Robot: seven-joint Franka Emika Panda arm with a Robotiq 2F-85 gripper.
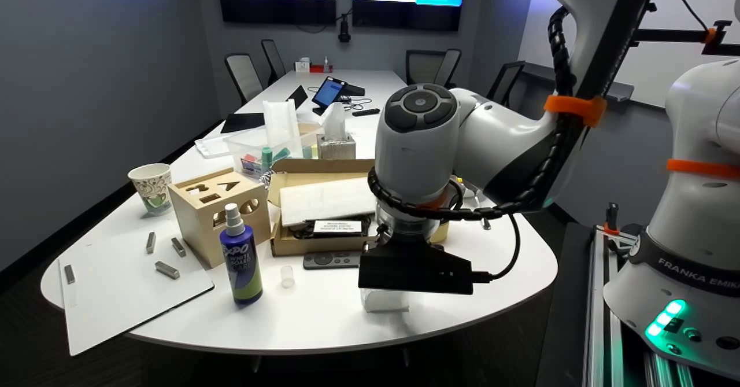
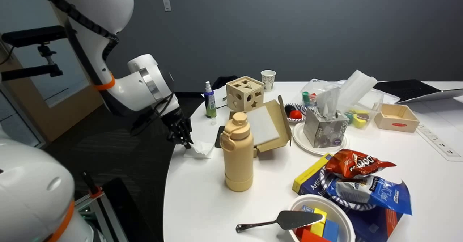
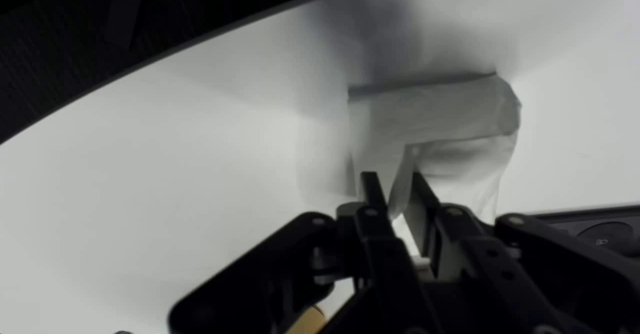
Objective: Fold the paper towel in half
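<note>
Smooth white tabletop (image 1: 300,326), matte grey walls (image 1: 104,57), two wall screens (image 1: 277,5). Paper towel (image 3: 425,114): one thin creased white sheet near the tabletop's edge, partly folded over, one flap raised. Gripper (image 3: 393,175) is right at it: jaws released, narrow gap, flap standing between the two black fingers (image 3: 371,189). Also: four small grey bars (image 1: 167,269) on a flat white panel (image 1: 127,306), one wooden cube (image 2: 244,94) with cut-outs, one cardboard box (image 1: 321,246) holding a white slab (image 1: 326,202), one cylindrical tan bottle (image 2: 238,155).

The paper towel (image 3: 435,112) looks matt, the table (image 3: 200,184) smooth.
</note>
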